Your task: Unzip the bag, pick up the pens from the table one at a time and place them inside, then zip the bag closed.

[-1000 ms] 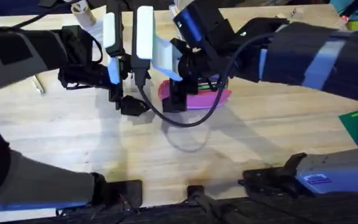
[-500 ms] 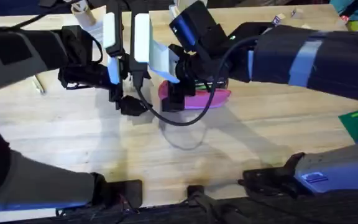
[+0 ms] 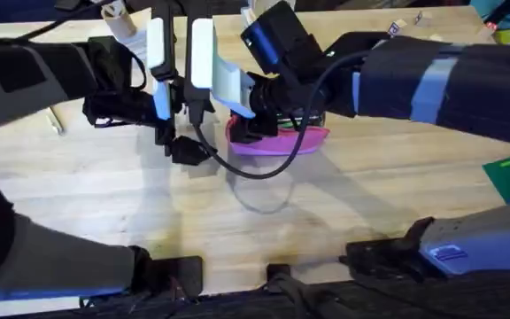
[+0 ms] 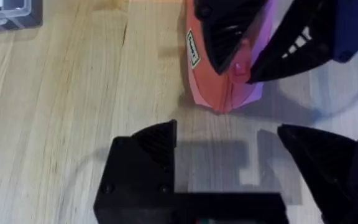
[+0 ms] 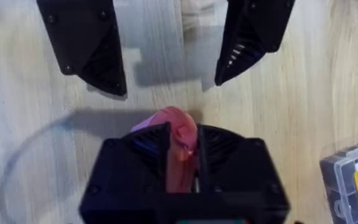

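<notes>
Bag: the pink bag [image 3: 282, 142] is lying on the table [image 3: 104, 195], near the middle and toward the far side, with its long side running left to right.
Bag end: in the left wrist view, the bag [image 4: 216, 87] is pointing its rounded end at the left fingers, with bare wood showing between them.
Right gripper: the right gripper [image 5: 182, 155] is pinching the left end of the bag [image 5: 176, 134], its jaws nearly closed, with pink fabric bulging up between them.
Right arm: it is reaching in from the right, its gripper [image 3: 248, 128] sitting on the bag's left end.
Left gripper: the left gripper [image 4: 229, 168] is hovering low over the wood just beside the bag, jaws spread wide and holding nothing.
Left gripper, overhead: it [image 3: 180, 146] is sitting just left of the bag.
Case: a clear plastic case [image 5: 353, 180] is resting on the wood near the bag.
</notes>
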Motion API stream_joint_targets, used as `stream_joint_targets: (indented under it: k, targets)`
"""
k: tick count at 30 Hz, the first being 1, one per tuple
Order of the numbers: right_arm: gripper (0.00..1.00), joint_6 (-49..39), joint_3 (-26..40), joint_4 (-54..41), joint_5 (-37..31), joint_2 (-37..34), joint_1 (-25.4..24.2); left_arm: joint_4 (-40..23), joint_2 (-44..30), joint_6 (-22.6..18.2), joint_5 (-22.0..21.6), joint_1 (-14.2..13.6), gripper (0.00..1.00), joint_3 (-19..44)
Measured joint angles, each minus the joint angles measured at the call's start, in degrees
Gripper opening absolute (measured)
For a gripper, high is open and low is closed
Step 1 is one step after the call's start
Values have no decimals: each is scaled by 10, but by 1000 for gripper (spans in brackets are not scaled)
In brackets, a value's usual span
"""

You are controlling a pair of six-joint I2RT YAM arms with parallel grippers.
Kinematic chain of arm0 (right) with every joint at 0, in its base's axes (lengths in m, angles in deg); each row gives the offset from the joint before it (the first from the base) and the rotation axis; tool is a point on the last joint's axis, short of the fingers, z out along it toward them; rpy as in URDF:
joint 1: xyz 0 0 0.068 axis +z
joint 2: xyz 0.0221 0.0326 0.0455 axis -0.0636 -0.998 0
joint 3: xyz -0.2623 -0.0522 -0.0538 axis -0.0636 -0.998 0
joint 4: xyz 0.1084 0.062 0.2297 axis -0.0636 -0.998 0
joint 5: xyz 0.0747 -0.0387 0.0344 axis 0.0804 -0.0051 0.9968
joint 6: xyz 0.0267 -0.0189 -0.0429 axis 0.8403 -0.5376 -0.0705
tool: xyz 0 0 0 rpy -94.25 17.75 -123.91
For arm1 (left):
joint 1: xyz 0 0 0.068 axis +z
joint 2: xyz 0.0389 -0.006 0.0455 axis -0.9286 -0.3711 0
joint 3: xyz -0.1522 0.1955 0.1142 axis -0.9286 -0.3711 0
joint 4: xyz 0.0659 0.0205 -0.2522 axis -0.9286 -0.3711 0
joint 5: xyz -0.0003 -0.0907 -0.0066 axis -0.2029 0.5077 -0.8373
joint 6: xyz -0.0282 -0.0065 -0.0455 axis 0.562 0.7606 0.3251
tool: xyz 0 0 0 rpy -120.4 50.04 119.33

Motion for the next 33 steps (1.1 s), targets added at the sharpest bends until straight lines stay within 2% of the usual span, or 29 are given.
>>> stream_joint_targets:
  k: [4, 7, 15, 26, 33]
  targets:
    - [107, 0, 0, 4, 0, 0, 0, 1, 0, 0, 0, 0, 994, 0]
    - [42, 0, 0, 7, 0, 0, 3, 2, 0, 0, 0, 0, 994, 0]
    - [30, 12, 2, 16, 0, 3, 3, 2, 0, 0, 0, 0, 993, 0]
    - [30, 96, 2, 15, -2, 76, -18, 2, 0, 0, 3, 0, 994, 0]
    - [29, 138, 2, 10, -2, 76, -24, 2, 0, 0, 41, 0, 994, 0]
